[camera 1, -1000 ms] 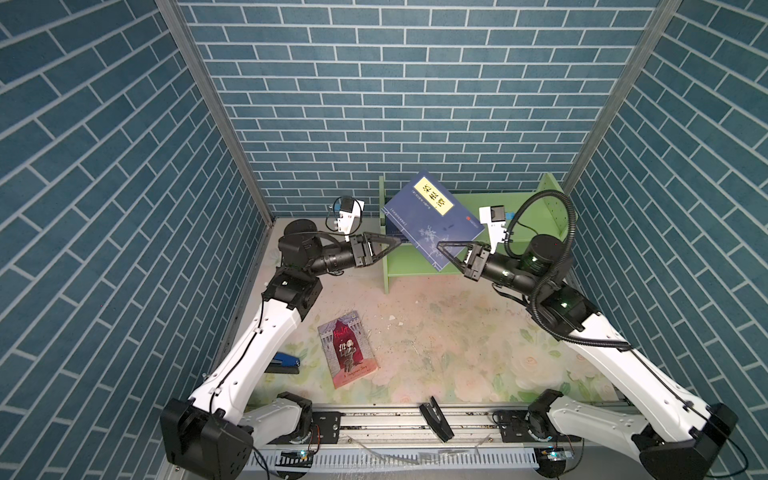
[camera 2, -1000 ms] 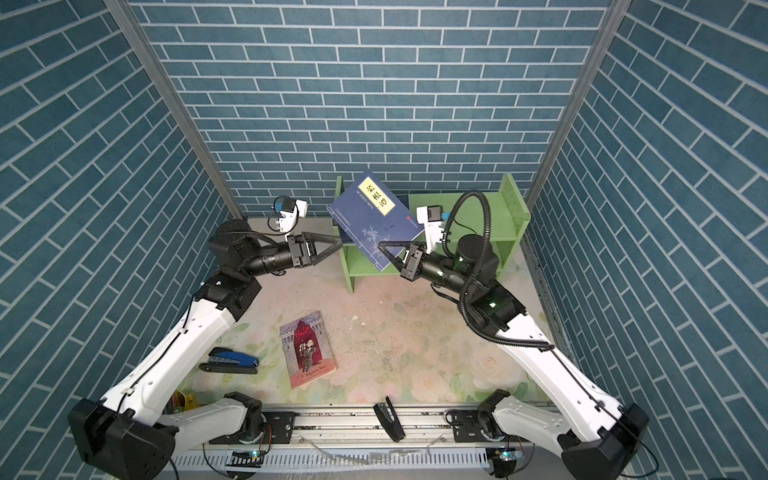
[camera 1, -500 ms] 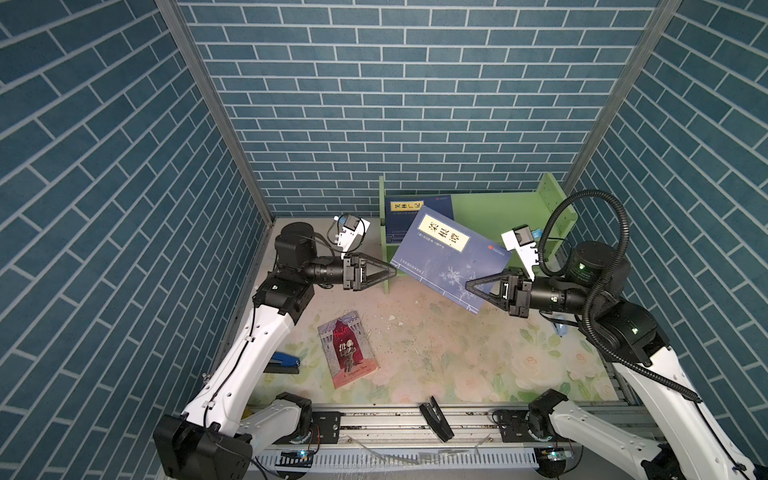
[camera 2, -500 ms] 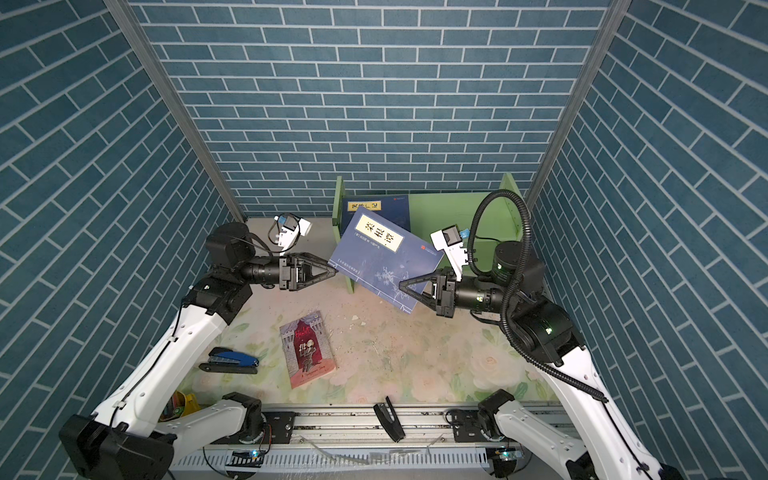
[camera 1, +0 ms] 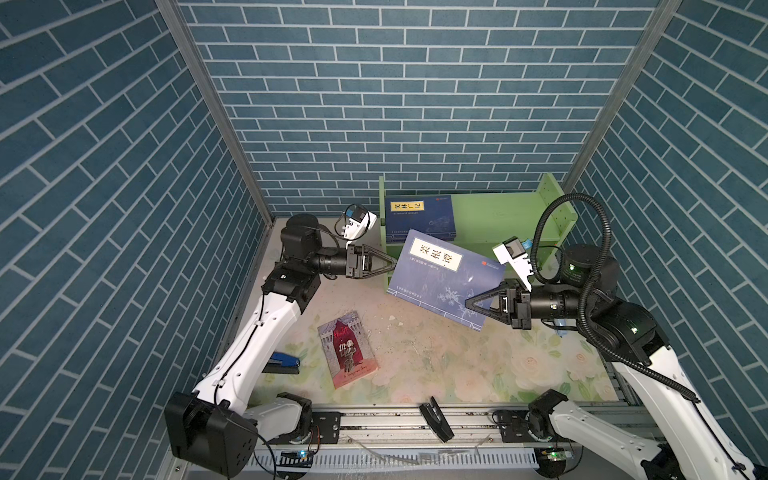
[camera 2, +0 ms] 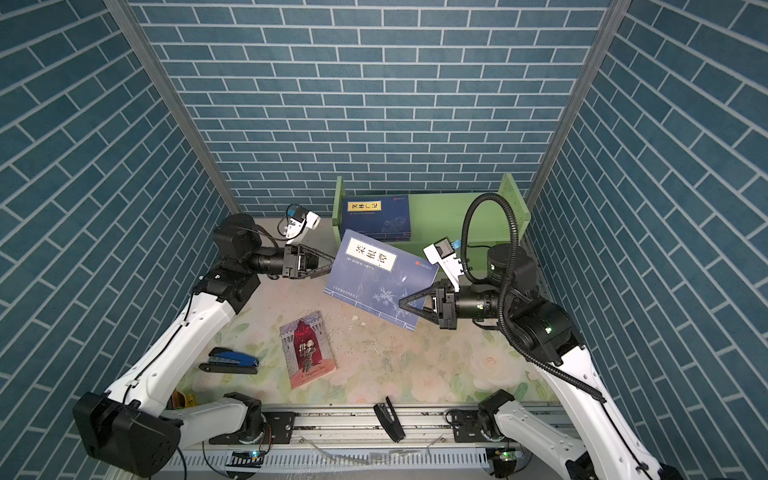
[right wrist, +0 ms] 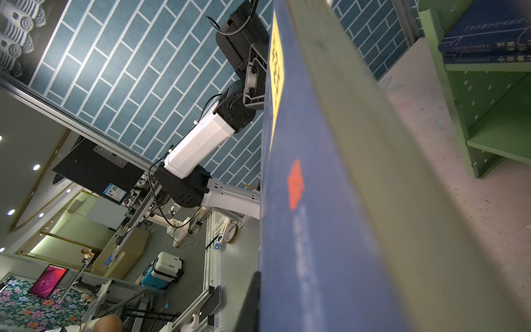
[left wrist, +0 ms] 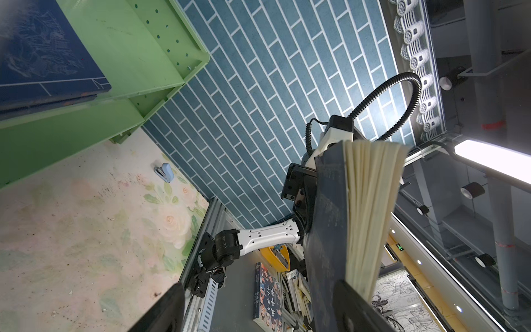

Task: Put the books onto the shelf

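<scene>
Book [camera 1: 446,286] hangs tilted in midair, long axis running arm to arm, label end toward left gripper [camera 1: 391,264], whose jaws are spread wide, holding nothing; right gripper [camera 1: 469,301] pinches the opposite corner.

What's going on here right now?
The right arm's jaws are shut on a dark blue paperback with a yellow title label, holding it tilted in the air before the light green wooden shelf. The left arm's jaws stand open at its edge. A red-and-grey illustrated paperback lies on the flowered mat.
</scene>
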